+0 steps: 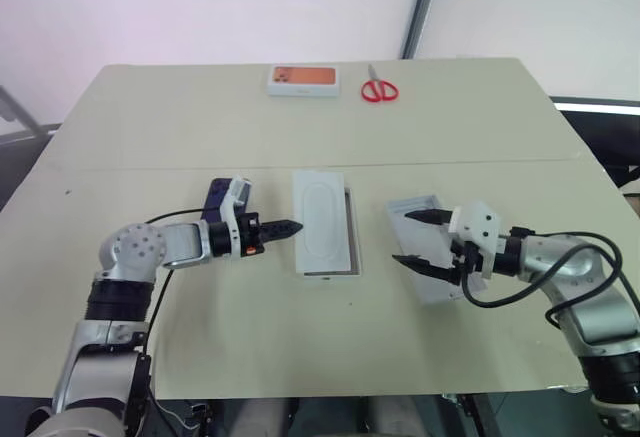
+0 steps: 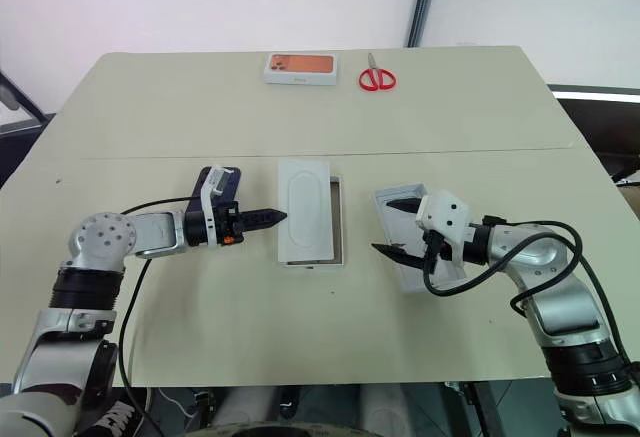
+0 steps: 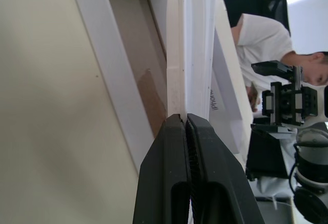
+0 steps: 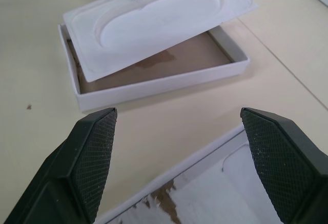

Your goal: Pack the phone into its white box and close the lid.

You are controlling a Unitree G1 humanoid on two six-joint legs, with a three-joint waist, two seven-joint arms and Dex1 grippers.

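Note:
The white box (image 1: 354,233) lies at the table's middle, its brownish floor (image 4: 174,62) partly covered by a flat white card (image 1: 322,219) with an oval outline, resting askew on it. My left gripper (image 1: 284,227) is shut, its tips at the card's left edge; the fingertips (image 3: 185,124) pinch that edge between them. The dark navy phone (image 1: 214,199) lies flat just behind the left wrist. The lid (image 1: 428,204) lies inside up to the right of the box. My right gripper (image 1: 402,237) hovers over the lid's left part, open wide and empty.
A small orange-topped box (image 1: 302,79) and red scissors (image 1: 379,89) lie at the table's far edge. A seam runs across the table (image 1: 150,167) behind the box. A person in a white shirt (image 3: 266,34) sits to the right of the table.

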